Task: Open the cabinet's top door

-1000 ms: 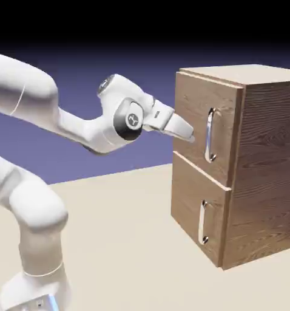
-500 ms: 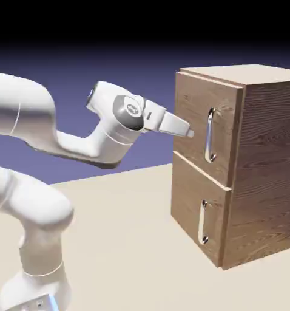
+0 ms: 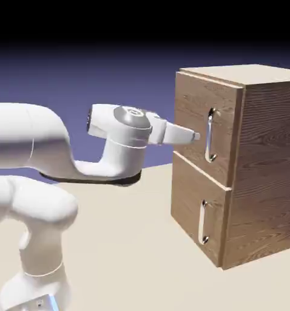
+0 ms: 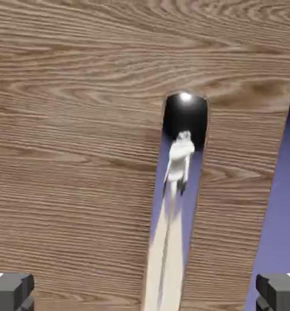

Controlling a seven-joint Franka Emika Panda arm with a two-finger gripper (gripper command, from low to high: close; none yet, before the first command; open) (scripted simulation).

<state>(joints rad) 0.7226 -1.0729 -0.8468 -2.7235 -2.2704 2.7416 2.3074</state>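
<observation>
My gripper [image 3: 195, 136] hangs level in front of the cabinet [image 3: 256, 164], pointing at the top door [image 3: 199, 130], and its jaws are spread wide with nothing between them. In the hand view the two finger tips [image 4: 11, 291] sit far apart at the bottom corners, and the door's wood grain fills nearly everything ahead. The door is shut, flush with the cabinet front, above the shorter lower door [image 3: 195, 214]. Its handle [image 3: 209, 135] stands near the door's edge next to the cabinet's side face; in the hand view it runs as a shiny bar from one dark mount down toward the bottom edge, roughly midway between my tips.

I judge that I am on the approach, just short of the bar and not touching it. To do this well I want the bar centred between the tips, so I should line the hand up until the bar runs straight between them, then ease forward until both tips pass either side of it before I pinch. I should take the bar about mid-length, clear of the mounts. Once it is pinched, I should pull along the door's swing, not straight back, or the bar may slip out.

The cabinet is the only container here, and with both doors shut I cannot tell what is inside
</observation>
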